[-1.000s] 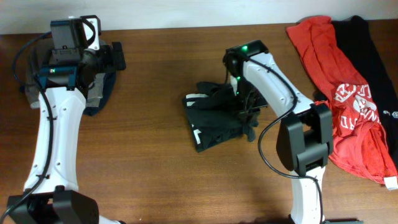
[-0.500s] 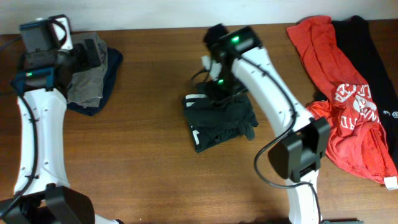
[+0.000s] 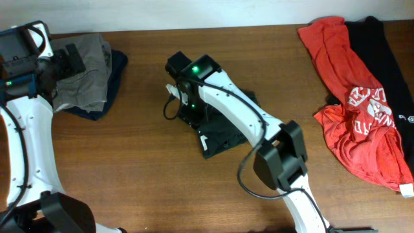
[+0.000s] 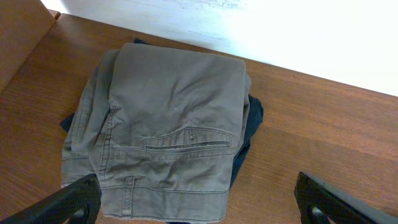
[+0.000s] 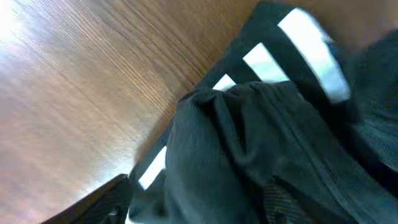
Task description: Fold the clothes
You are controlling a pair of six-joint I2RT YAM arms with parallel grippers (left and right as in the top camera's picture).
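A crumpled black garment with white stripes (image 3: 225, 129) lies mid-table. My right gripper (image 3: 187, 105) hangs over its left edge. In the right wrist view that black cloth (image 5: 261, 143) bulges up between the spread jaws of the right gripper (image 5: 199, 211), and only the left finger (image 5: 106, 200) shows clearly. Folded grey trousers (image 4: 168, 118) rest on a navy garment (image 4: 252, 115) at the back left. My left gripper (image 4: 202, 208) stands wide open just in front of them, touching nothing; from above the left gripper (image 3: 70, 61) is over the pile's left side.
A red T-shirt (image 3: 352, 97) and a long black garment (image 3: 388, 58) lie spread at the right end of the table. The pale wall runs along the table's back edge (image 4: 298, 68).
My right arm swept left across the black garment and its jaws spread apart. My left arm drew back to the left, uncovering the grey trousers.
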